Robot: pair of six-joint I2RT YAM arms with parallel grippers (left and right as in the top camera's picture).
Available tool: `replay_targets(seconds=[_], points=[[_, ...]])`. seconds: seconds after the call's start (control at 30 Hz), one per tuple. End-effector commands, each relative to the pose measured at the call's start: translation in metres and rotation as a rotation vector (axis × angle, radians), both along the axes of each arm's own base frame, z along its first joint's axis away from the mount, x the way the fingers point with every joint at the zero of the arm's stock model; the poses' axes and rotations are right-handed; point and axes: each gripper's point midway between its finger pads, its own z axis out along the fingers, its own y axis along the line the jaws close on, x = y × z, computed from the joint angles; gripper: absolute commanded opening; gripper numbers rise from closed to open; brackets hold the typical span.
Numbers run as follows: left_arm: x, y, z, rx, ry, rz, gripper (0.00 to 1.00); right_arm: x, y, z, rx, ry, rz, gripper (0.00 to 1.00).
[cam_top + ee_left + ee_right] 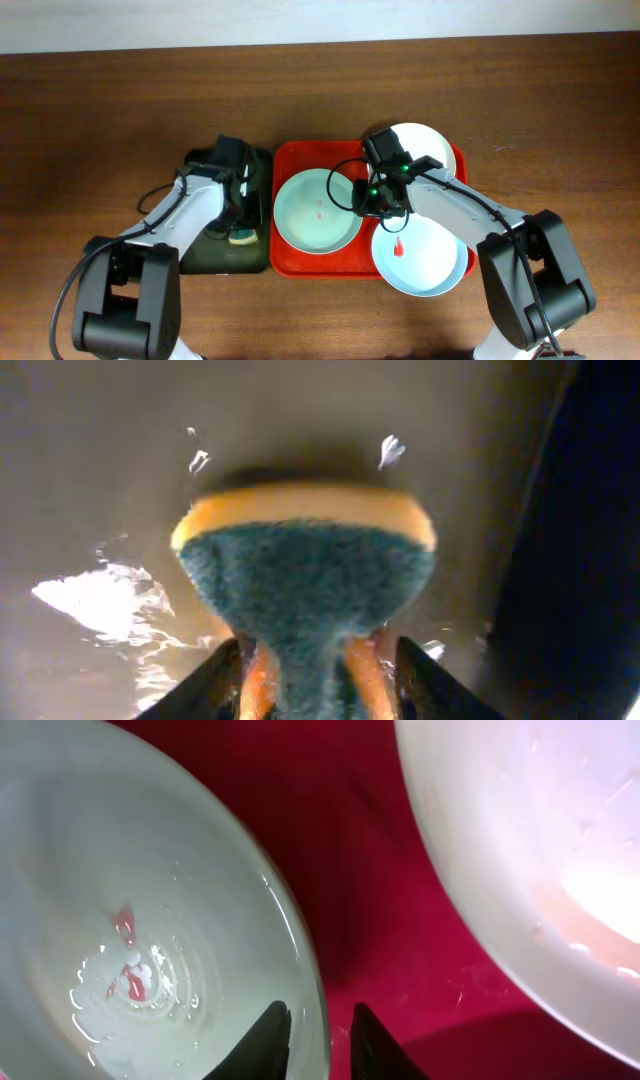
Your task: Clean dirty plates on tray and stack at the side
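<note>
My left gripper (315, 682) is opening around the sponge (305, 570) left of the tray (287, 158). My right gripper (320, 1038) straddles a plate (150, 920) rim on it; I cannot tell if it grips.

I am looking at a table (100, 100) that is showing brown wood with a dull, streaky grain. The tray (287, 160) is looking like bright red plastic, smooth and shiny. The plates (300, 215) are looking smooth and glossy, catching the light. The sponge (305, 570) is showing a rough, fuzzy blue-green side and a soft yellow foam layer. The dark green tray (235, 260) is shining with bright glints.
</note>
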Motion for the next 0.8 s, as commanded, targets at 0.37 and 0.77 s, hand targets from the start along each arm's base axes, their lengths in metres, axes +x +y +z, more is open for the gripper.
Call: replay_targets(seconds=[0.37, 0.77], points=[[0.018, -0.001, 0.046, 0.008, -0.019, 0.006, 0.25, -0.005, 0.005, -0.005, 0.019, 0.021, 0.017, 0.23], [-0.003, 0.006, 0.021, 0.034, 0.029, 0.069, 0.21, -0.003, 0.006, -0.004, 0.024, 0.010, 0.016, 0.23]])
